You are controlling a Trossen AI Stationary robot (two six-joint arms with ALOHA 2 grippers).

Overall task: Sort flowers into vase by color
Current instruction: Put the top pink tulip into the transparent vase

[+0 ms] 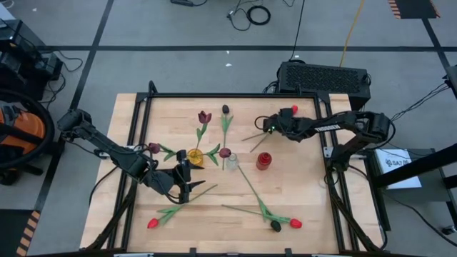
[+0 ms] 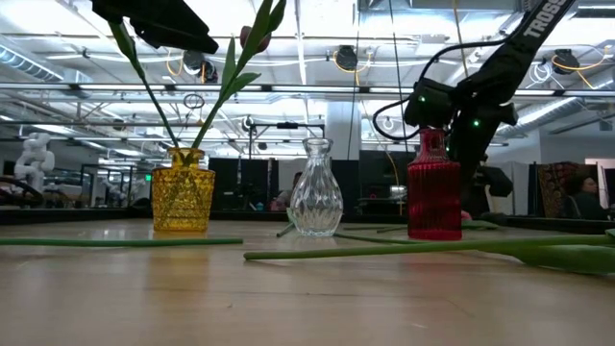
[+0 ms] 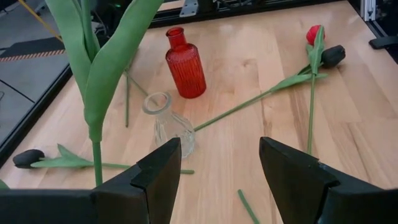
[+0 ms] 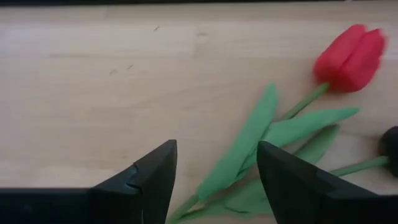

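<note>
The left claw (image 1: 184,178) hangs over the surface (image 1: 300,193) just near-side of the yellow vase (image 1: 194,158), fingers spread wide with nothing between them. In its wrist view the clear vase (image 3: 169,124) and red vase (image 3: 185,64) stand ahead of the open fingers, with bare wood between the fingertips.

The right claw (image 1: 271,127) is low near the far right part of the surface, behind the red vase. Its fingers are partly open and hold nothing; a red tulip (image 4: 351,51) lies just ahead of them, its leaves (image 4: 261,149) reaching down between the fingertips.

The yellow vase holds stems, a maroon head (image 1: 153,148) leaning out to the left. The clear vase has a maroon head (image 1: 225,153) by its mouth. Other flowers lie flat: a black one (image 1: 226,110) toward the far edge, a red one (image 1: 153,223) near the front left edge, and a red (image 1: 295,223) and black (image 1: 275,226) pair near the front right edge.

The widest open wood is the right front area and the left side past the yellow vase.
</note>
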